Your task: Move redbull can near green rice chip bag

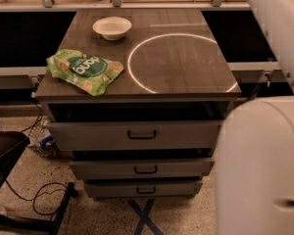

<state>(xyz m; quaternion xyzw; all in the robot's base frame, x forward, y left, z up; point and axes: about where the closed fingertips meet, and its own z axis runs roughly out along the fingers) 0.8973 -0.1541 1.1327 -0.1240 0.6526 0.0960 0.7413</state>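
The green rice chip bag (83, 71) lies flat on the front left of the dark tabletop (186, 82). The redbull can does not show in the camera view. My gripper is out of view, past the top edge. Only my white arm (277, 23) shows, running up the right side from its thick lower part (259, 165) at the bottom right.
A white bowl (111, 27) stands at the back left of the tabletop. A thin bright ring (137, 82) is marked on the top's right half. Below are three drawers (142, 133). A dark chair base (5, 151) and cables lie on the floor at left.
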